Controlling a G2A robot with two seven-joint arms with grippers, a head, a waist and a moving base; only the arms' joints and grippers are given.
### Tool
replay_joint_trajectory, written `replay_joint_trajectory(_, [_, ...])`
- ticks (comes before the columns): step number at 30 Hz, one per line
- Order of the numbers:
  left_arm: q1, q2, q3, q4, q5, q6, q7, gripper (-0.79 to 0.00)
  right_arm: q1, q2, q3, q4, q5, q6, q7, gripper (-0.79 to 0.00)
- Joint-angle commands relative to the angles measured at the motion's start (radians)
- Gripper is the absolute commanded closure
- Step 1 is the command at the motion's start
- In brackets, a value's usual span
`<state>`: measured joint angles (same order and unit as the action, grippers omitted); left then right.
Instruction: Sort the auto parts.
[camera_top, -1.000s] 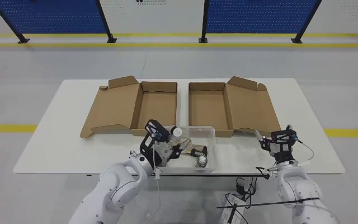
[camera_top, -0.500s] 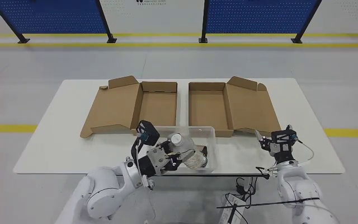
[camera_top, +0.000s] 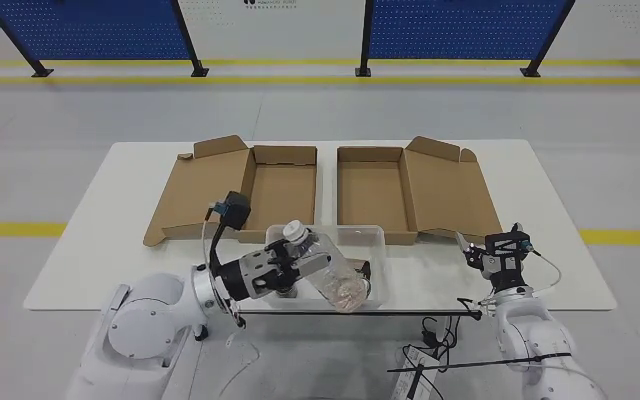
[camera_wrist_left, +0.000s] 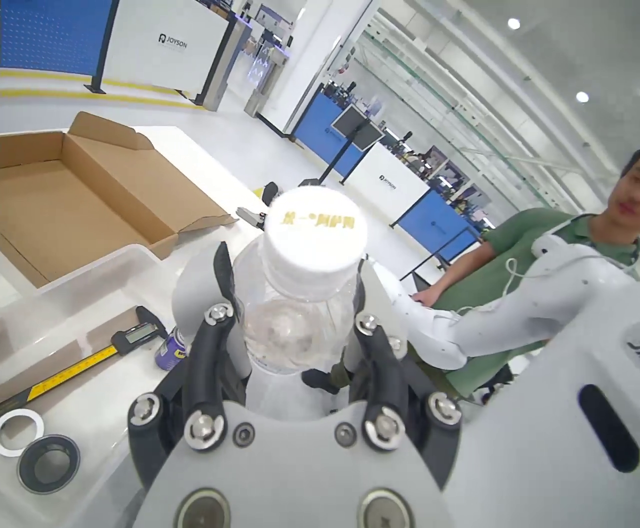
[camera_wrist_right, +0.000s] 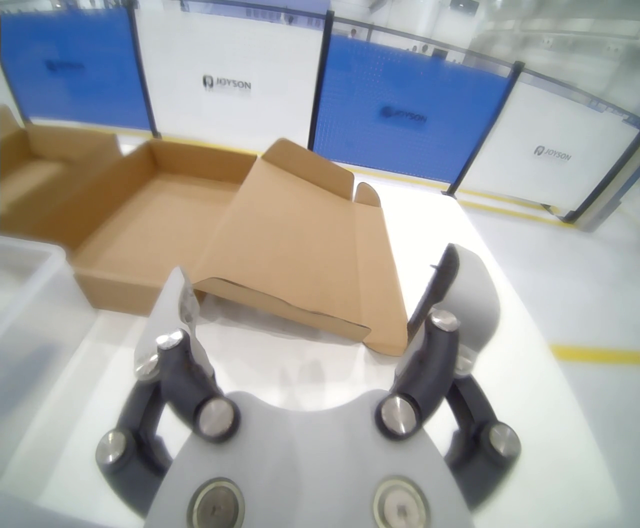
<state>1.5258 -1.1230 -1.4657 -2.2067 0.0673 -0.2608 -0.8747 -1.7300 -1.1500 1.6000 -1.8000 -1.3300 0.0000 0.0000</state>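
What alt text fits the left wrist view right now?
The left claw is shut on a clear, white-capped bottle, held over a clear bin. In the bin lie a caliper and a small can, with a white ring and a black ring near them; an open box sits beyond.

Factory hall; blue pegboard partitions (camera_top: 460, 28); yellow floor lines (camera_top: 300, 79); high ceiling lamps (camera_wrist_left: 513, 23); white worktable (camera_top: 560, 200).

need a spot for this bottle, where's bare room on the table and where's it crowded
The left box and right box are bare inside. The table is bare left of the left box and right of the right box's flap. Crowded: the clear bin, holding a caliper, can and rings, with the left gripper holding the bottle over it.
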Motion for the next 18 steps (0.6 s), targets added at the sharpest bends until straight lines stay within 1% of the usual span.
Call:
replay_joint_trajectory(1, [0.000,0.003,-0.005,-0.005,0.000,-0.014,-0.014,0.000,0.000,0.000,0.000,0.000,0.000,0.000,0.000,-0.785])
replay_joint_trajectory(4, [0.004,0.006,-0.007,-0.003,0.009,-0.030,-0.014,0.000,0.000,0.000,0.000,0.000,0.000,0.000,0.000,-0.785])
replay_joint_trajectory(9, [-0.001,0.010,-0.003,0.007,0.111,-0.081,0.031,0.000,0.000,0.000,0.000,0.000,0.000,0.000,0.000,-0.785])
replay_joint_trajectory(12, [-0.009,0.010,0.009,0.022,0.243,-0.114,0.090,0.000,0.000,0.000,0.000,0.000,0.000,0.000,0.000,-0.785])
replay_joint_trajectory(15, [-0.025,0.009,0.031,0.043,0.385,-0.121,0.160,0.000,0.000,0.000,0.000,0.000,0.000,0.000,0.000,-0.785])
replay_joint_trajectory(18, [-0.040,0.006,0.072,0.084,0.523,-0.155,0.239,0.000,0.000,0.000,0.000,0.000,0.000,0.000,0.000,-0.785])
